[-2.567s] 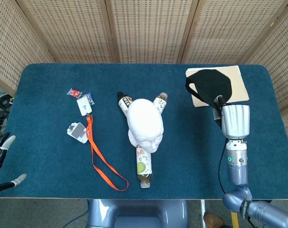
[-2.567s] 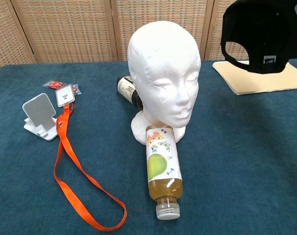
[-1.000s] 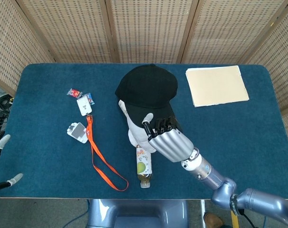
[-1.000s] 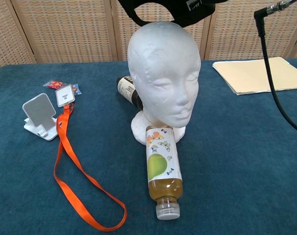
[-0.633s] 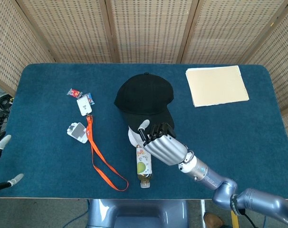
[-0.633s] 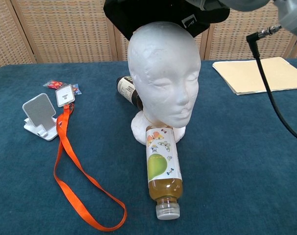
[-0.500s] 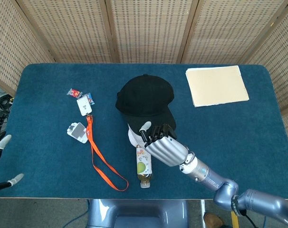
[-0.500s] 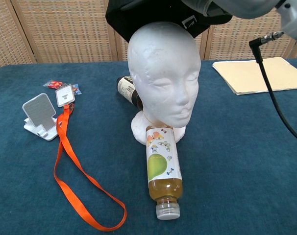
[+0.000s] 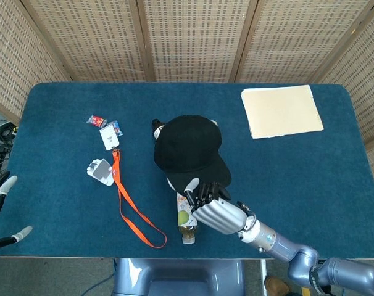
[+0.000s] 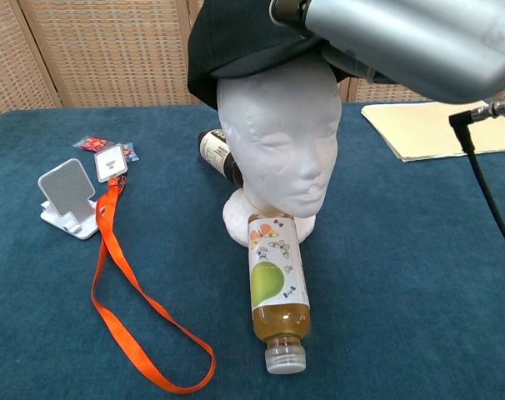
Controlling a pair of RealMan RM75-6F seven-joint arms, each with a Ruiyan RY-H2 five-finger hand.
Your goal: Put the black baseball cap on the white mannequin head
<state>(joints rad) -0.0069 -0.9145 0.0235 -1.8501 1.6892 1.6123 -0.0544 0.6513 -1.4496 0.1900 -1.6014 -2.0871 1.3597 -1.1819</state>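
Note:
The black baseball cap (image 9: 186,147) sits over the crown of the white mannequin head (image 10: 279,146), brim toward the face. From the head camera the cap hides almost all of the mannequin. My right hand (image 9: 215,208) grips the brim from the front, fingers curled onto its edge. In the chest view that hand (image 10: 402,42) fills the top right, just above the forehead, with the cap (image 10: 236,46) loosely over the top of the skull. My left hand (image 9: 0,213) hangs off the table's left front edge, fingers apart, holding nothing.
A juice bottle (image 10: 276,287) lies in front of the mannequin's base and a dark bottle (image 10: 217,154) behind it. An orange lanyard (image 9: 134,213), a white phone stand (image 9: 100,171) and small packets lie to the left. A beige folder (image 9: 281,111) rests at the far right.
My right hand carried the cap from above the folder leftward to over the mannequin, then lowered it onto the head. The left hand stayed put.

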